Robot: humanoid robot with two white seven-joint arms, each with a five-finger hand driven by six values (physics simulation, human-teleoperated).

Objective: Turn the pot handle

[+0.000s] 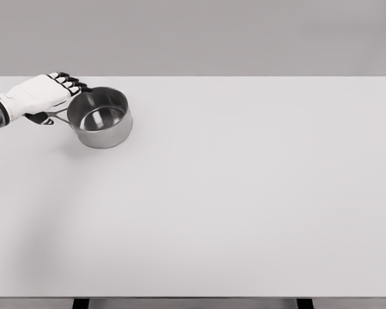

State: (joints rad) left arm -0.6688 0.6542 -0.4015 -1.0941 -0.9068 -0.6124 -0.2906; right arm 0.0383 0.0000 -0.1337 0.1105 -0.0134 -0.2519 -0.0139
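Pot handle (56, 116), a thin grey metal bar, projects leftward from the pot and lies under the left hand (42, 96). White five-finger left hand with dark fingertips enters from the left edge, fingers (72, 84) curled over the handle and reaching the pot rim; whether it truly grips the handle, cannot tell. Round shiny steel pot (101, 118) stands upright at the far left of the white rectangular table (244, 193).
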